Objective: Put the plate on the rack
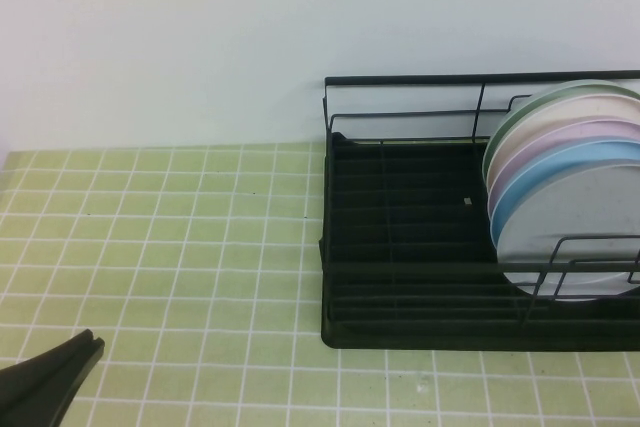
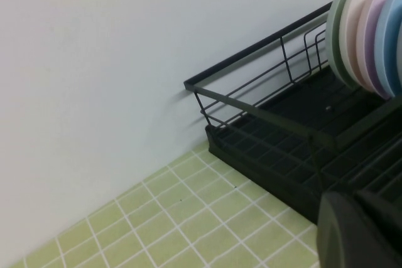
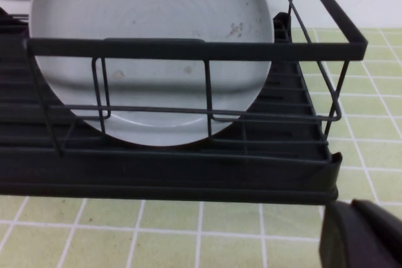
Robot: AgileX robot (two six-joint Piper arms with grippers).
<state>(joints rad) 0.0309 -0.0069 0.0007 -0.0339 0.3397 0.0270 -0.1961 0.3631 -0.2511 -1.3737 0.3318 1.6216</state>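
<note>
Pastel plates (image 1: 560, 162) stood on edge at the dish rack's (image 1: 400, 247) right end, held upright by its wires, while the left gripper (image 1: 88, 345), closed on nothing, hung over the tiled counter's (image 1: 180, 247) near-left corner and the right gripper (image 3: 361, 233), likewise closed, faced the rack's front rail.

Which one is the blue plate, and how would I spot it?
Find the black wire rack on the green-tiled table. Plates stand on edge at its right end. The blue plate is second from the front, between a pale grey plate and a lilac plate.
</note>
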